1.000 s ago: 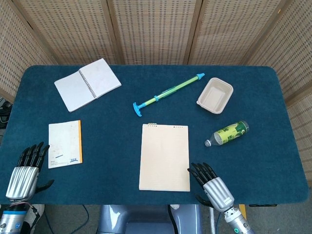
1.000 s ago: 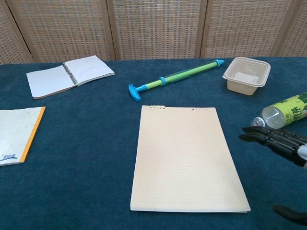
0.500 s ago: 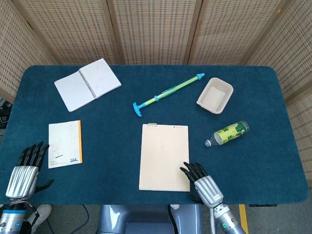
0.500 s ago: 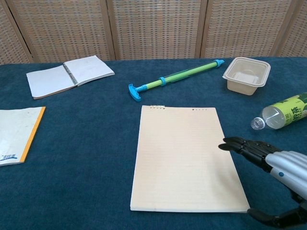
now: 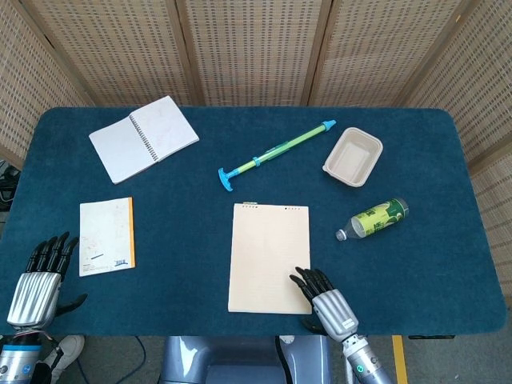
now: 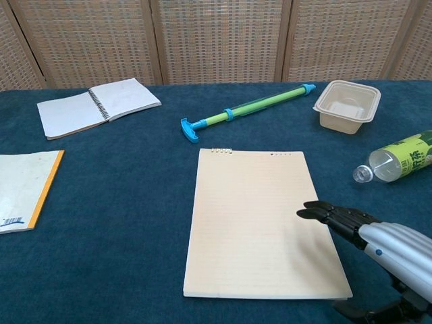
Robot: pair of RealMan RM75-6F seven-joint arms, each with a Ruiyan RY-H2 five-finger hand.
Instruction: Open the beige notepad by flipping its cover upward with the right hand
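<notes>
At mid-table lies the beige notepad (image 5: pixel 270 258), closed, long axis running away from the robot, binding at its far edge. Over its near right corner hovers the right hand (image 6: pixel 364 231), fingers extended, holding nothing; the left hand (image 5: pixel 42 276) sits well left, also empty. Beyond the pad's far edge a green-and-blue pump lies where the cover would swing.

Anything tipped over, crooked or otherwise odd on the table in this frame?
Only the green-labelled plastic bottle stands out: it lies on its side to the right of the closed beige notepad, cap toward the pad. The right robot hand reaches over the notepad's lower right corner; the cover is not yet lifted.
</notes>
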